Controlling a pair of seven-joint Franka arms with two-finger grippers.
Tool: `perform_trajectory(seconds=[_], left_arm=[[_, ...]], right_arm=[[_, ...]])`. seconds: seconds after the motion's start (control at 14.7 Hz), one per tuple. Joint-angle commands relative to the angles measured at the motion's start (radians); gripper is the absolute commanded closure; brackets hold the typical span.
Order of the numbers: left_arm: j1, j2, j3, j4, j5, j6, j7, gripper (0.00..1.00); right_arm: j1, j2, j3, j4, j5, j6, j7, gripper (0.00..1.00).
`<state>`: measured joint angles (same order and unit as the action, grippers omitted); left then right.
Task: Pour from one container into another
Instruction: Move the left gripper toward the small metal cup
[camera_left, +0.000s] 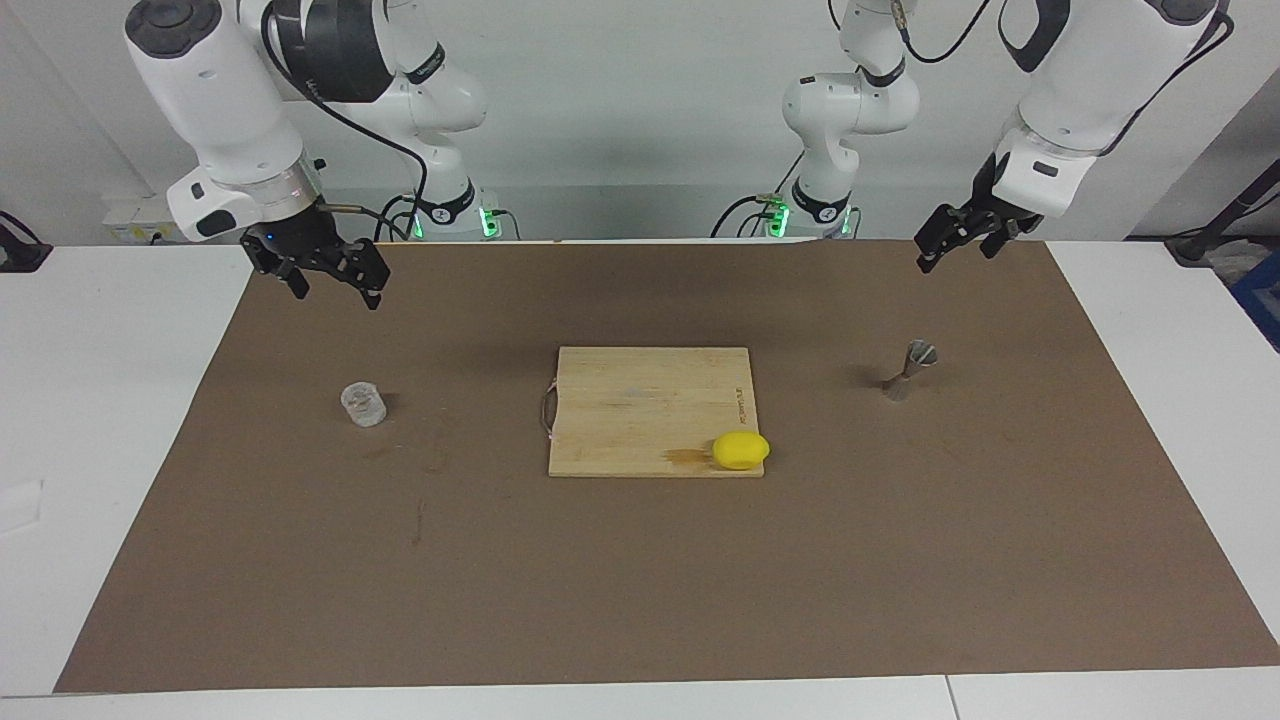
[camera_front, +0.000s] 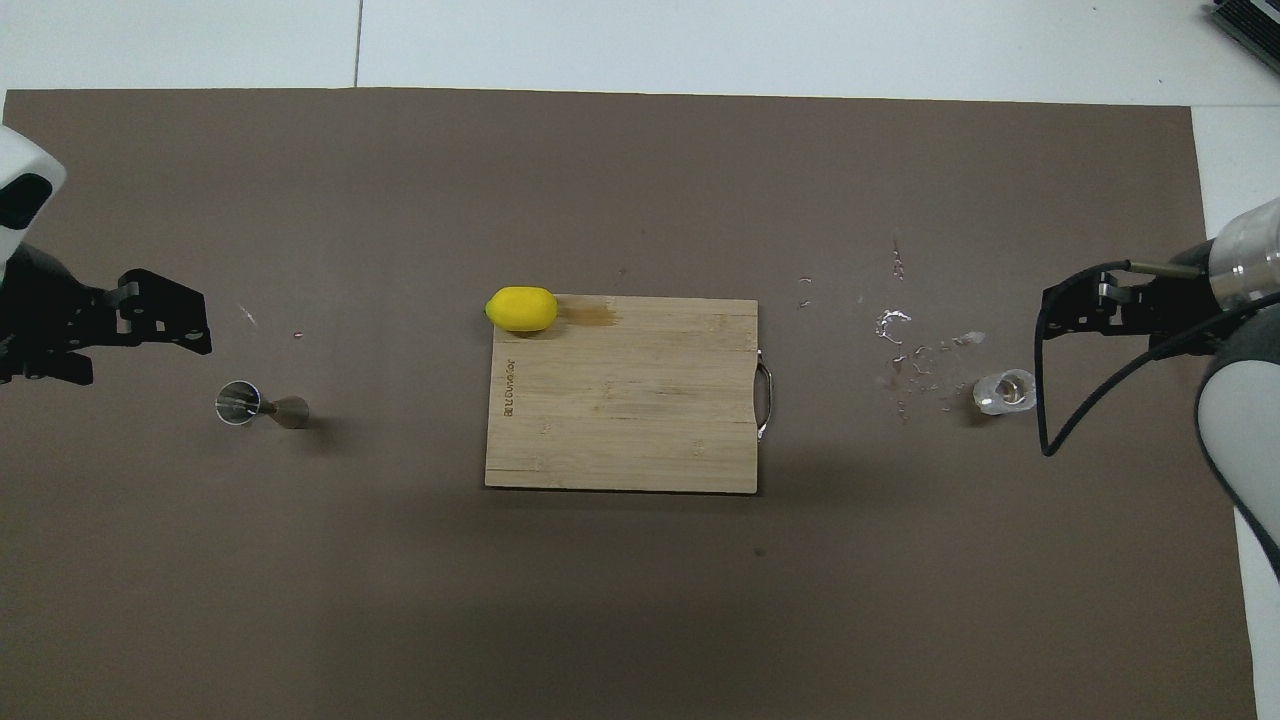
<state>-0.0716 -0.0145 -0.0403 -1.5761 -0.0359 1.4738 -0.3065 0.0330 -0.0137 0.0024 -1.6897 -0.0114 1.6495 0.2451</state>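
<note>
The small clear glass cup (camera_left: 363, 404) stands on the brown mat toward the right arm's end of the table; it also shows in the overhead view (camera_front: 1003, 392). The silvery hourglass jigger (camera_left: 908, 368) stands on the mat toward the left arm's end, and it also shows in the overhead view (camera_front: 250, 405). My right gripper (camera_left: 338, 295) hangs open and empty over bare mat, high above the cup's level and apart from it. My left gripper (camera_left: 953, 258) hangs open and empty over bare mat, above the jigger's level and apart from it.
A wooden cutting board (camera_left: 650, 410) lies mid-table with a yellow lemon (camera_left: 741, 450) on its corner farthest from the robots, toward the left arm's end. Spilled droplets (camera_front: 895, 330) lie on the mat (camera_left: 640, 580) between the board and the cup.
</note>
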Motion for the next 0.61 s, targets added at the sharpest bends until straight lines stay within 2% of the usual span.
perform_trajectory(seconds=[0.0,0.55], left_arm=[[-0.010,-0.030,0.008,-0.039,-0.009,0.023,-0.011,0.00],[-0.001,-0.036,0.010,-0.050,-0.009,0.026,-0.014,0.00]], right_arm=[[-0.010,-0.022,0.002,-0.024,0.025,0.012,-0.018,0.00],[-0.010,-0.022,0.002,-0.024,0.025,0.012,-0.018,0.00]])
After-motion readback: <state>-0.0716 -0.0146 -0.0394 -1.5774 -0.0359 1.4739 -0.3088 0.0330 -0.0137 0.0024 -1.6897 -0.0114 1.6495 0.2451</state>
